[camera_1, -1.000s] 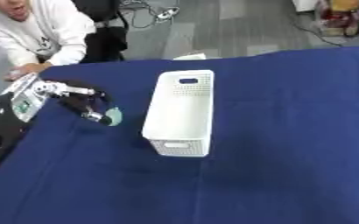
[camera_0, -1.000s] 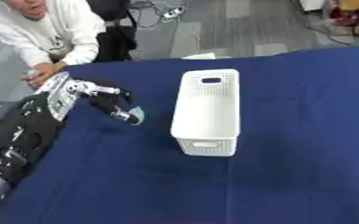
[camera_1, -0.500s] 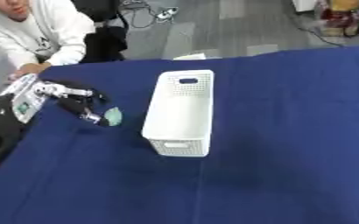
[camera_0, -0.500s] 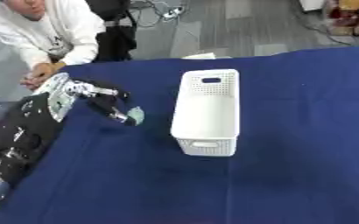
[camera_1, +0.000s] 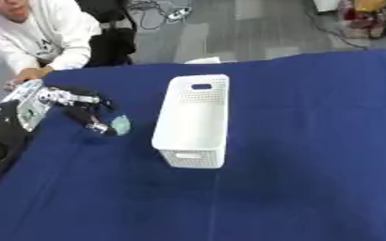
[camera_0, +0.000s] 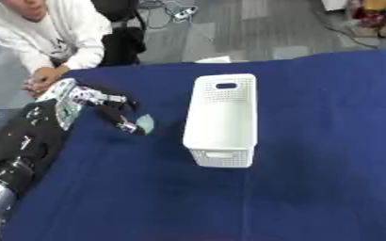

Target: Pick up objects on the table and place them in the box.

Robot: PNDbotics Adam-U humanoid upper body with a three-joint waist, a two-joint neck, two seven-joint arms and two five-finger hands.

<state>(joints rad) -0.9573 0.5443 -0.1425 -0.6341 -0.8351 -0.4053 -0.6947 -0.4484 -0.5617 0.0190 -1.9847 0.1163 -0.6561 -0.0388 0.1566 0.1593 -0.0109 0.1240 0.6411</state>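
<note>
Pale green object (camera_0: 145,124) at left hand (camera_0: 107,109) fingertips beside box (camera_0: 222,118).

Blue-clothed table (camera_0: 311,188) — white box (camera_0: 222,117) upright

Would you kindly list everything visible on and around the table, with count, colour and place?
Box: one, white, perforated, mid-table, long side running away from the robot.
Small object: one, pale green, left of the box, at the left hand's fingertips.
Table cloth: one, dark blue, covering the table.
Person: one, white top, at the far left edge, hands by the table corner.
Left hand: one, black and silver, fingers open at the small object.
Right hand: not in view.
</note>
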